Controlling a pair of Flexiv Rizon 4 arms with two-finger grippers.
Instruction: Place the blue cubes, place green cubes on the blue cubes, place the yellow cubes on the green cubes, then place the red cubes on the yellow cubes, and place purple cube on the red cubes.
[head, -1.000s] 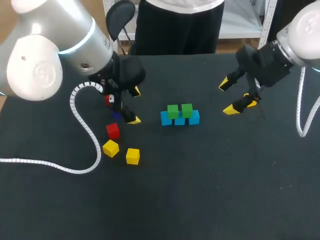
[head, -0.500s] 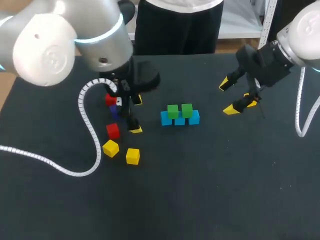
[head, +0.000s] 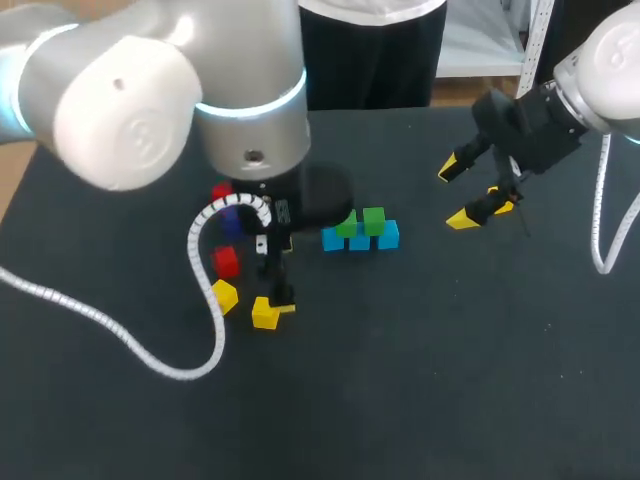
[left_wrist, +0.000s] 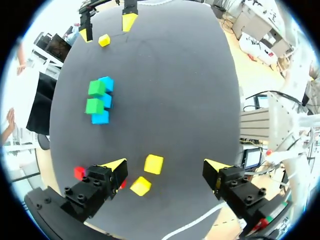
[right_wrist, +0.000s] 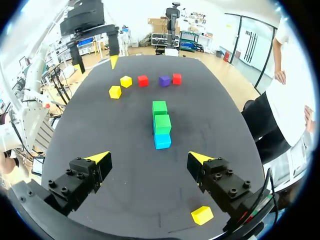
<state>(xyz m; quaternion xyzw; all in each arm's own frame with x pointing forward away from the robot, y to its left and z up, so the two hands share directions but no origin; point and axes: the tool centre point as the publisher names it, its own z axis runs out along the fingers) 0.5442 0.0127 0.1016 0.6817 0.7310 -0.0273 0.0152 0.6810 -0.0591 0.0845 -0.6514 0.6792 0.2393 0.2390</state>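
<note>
Between the spread fingers of the left gripper (left_wrist: 165, 167), two yellow cubes (left_wrist: 153, 164) are seen lying on the table (left_wrist: 175, 90), ungrasped. Ahead of the right gripper (right_wrist: 148, 158), likewise released and empty, the blue cubes (right_wrist: 162, 141) are found, topped by green cubes (right_wrist: 161, 122).

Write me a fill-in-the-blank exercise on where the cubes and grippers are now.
1. The green cubes resting on the blue cubes number ___.
2. The left gripper hangs over two yellow cubes with its fingers ___.
3. The purple cube lies ___ the two red cubes.

Missing words: two; open; between.
</note>
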